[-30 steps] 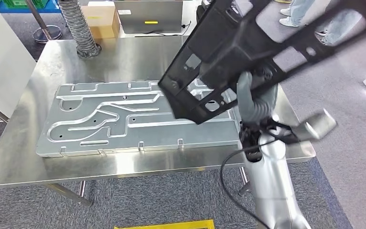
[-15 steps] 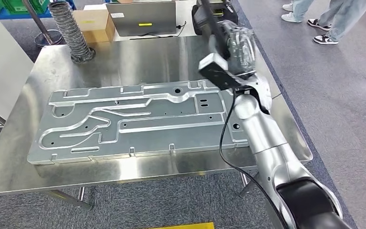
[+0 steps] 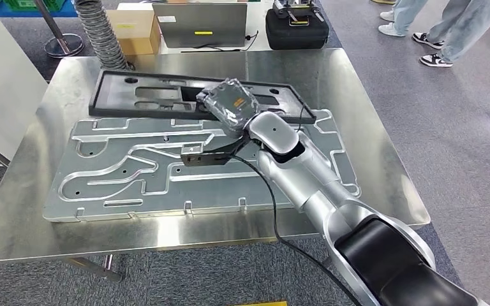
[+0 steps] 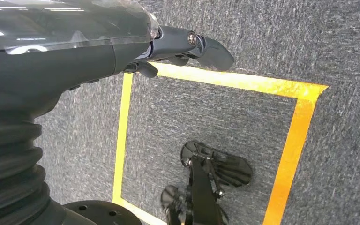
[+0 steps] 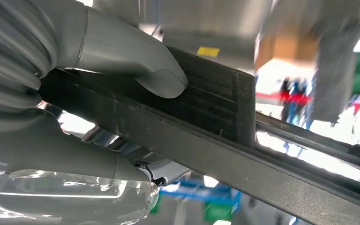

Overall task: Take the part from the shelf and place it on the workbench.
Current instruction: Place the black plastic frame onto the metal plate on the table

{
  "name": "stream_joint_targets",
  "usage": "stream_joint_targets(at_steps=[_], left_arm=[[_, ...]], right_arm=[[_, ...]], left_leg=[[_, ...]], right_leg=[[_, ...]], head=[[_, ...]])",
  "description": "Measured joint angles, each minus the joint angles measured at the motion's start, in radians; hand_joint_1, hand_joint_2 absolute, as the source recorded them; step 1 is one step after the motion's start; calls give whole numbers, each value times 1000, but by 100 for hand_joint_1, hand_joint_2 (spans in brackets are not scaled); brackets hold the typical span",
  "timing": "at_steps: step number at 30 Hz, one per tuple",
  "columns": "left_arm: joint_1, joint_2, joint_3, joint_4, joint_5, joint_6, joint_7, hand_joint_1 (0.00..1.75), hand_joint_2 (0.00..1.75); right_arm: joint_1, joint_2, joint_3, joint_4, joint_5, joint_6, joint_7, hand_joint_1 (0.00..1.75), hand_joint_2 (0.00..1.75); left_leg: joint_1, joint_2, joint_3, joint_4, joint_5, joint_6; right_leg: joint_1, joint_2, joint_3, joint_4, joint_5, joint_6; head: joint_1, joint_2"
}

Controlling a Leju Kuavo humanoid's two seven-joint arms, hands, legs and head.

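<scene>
- A steel workbench [image 3: 51, 229] on grey carpet fills the middle of the head frame, with a large ribbed metal plate [image 3: 134, 172] lying on it.
- The black frame part [image 3: 134, 95] lies flat just above the plate, upper centre.
- The right hand [image 3: 230, 105] grips the part's edge, thumb [image 5: 140, 61] pressed on it.
- The left hand [image 4: 187, 44] hangs over the carpet, fingers curled, holding nothing.

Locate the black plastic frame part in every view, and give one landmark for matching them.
Head view: black frame part lies across the workbench's far side.
Left wrist view: not in it.
Right wrist view: black frame part crosses the picture.
Shared landmark: the right hand gripping it.
</scene>
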Motion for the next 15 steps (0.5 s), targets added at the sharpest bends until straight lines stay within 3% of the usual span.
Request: stream_joint_targets(at_steps=[1,2,3,5,7,10,12,14,15], left_arm=[[1,0,0,0,-2,0,0,0,175],[2,-1,0,0,-4,-1,0,0,175],[3,-2,0,0,-6,-1,0,0,175],[3,-5,0,0,-8,-2,0,0,175],[3,-6,0,0,-8,-3,0,0,175],[3,-6,0,0,-8,-4,0,0,175],[4,-6,0,0,-9,-8,0,0,175],[5,-7,0,0,-10,-11,-1,0,175],[6,-7,0,0,-10,-11,-1,0,175]], right_arm=[[1,8,11,19,2,5,-1,175,175],[1,14,20,36,3,9,-2,175,175],[1,20,27,50,4,12,-2,175,175],[-1,30,37,72,6,16,-2,175,175],[-1,40,44,88,8,20,-3,175,175],[-2,49,52,109,-1,44,-5,175,175],[-3,56,53,127,-11,62,-3,175,175],[2,60,55,151,-15,73,3,175,175],[8,61,56,164,-15,76,6,175,175]], left_leg=[[0,-2,3,1,-2,0],[0,-4,6,2,-5,-2],[0,-6,10,2,-8,-4],[-4,-8,14,4,-14,-12],[-5,-6,14,5,-16,-21],[-3,-3,11,18,-31,-36],[-1,-1,-24,102,-80,-42],[1,-1,-86,231,-135,-47],[2,-1,-109,272,-144,-50]], right_leg=[[-1,0,-2,-9,21,-1],[-1,0,17,-60,59,-5],[0,-1,49,-136,102,-10],[7,-1,102,-257,151,-22],[13,0,115,-288,152,-29],[7,1,122,-301,156,-41],[4,-1,130,-310,157,-50],[5,-1,131,-310,156,-54],[6,-1,131,-310,155,-54]], head=[[0,0],[0,0],[0,0],[0,0],[0,0],[0,0],[0,0],[0,0],[0,0]])
